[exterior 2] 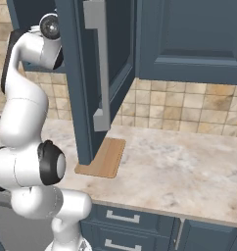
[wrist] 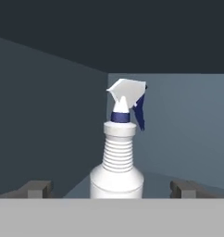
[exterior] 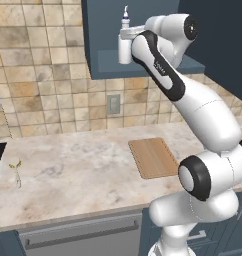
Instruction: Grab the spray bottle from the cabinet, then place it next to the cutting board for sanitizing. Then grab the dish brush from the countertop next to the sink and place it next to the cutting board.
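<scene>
Gripper spread fully wide, nothing held; its two dark fingertips stand either side of the spray bottle, well clear of its walls. In the hand view the bottle is upright and centred between the tips, inside the open cabinet, shelf floor under it, back wall far behind. In the left base view the bottle's nozzle pokes up just above the wrist, at the cabinet's lower shelf.

Handling, judged: white plastic, probably light, stiff but a bit squeezable. Smooth round body could slip or twist. Tall and narrow, so a bump from one finger would likely tip it. Best hold looks like the wide body just below the ribbed neck. Avoid the trigger head: odd shape and may squirt.

Below on the countertop, cutting board lies flat to the right. Small pale dish brush stands far left near the counter edge, well apart from the board.
</scene>
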### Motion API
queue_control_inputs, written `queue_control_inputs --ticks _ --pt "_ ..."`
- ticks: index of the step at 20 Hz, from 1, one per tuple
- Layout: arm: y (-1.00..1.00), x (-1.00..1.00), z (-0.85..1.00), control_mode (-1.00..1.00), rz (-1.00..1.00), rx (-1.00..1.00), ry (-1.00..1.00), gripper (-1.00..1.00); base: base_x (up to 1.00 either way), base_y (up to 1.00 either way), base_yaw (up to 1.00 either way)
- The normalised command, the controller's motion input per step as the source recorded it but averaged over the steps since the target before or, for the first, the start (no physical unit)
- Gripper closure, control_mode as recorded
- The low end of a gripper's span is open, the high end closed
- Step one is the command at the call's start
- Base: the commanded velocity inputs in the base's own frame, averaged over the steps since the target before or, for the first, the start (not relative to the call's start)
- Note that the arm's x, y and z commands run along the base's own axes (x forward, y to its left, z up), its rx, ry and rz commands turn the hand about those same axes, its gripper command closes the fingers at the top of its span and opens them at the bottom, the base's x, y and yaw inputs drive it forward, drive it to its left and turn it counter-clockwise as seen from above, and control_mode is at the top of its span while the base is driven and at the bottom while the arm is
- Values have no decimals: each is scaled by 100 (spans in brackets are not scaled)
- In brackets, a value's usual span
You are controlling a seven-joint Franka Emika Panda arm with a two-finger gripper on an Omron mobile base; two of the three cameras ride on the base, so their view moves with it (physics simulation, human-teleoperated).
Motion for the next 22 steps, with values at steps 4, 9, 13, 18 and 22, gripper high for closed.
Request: queue_control_inputs --ticks 4,9,13,18,22 --pt "3 28 -5 -100 0 1 8 -100 0 0 0" --pt "13 27 0 -100 0 0 4 -100 0 0 0" --pt "16 18 -1 -100 1 0 0 -100 0 0 0" --pt "9 26 0 -100 0 0 2 -100 0 0 0" --pt "0 23 0 -100 1 0 2 -100 0 0 0"
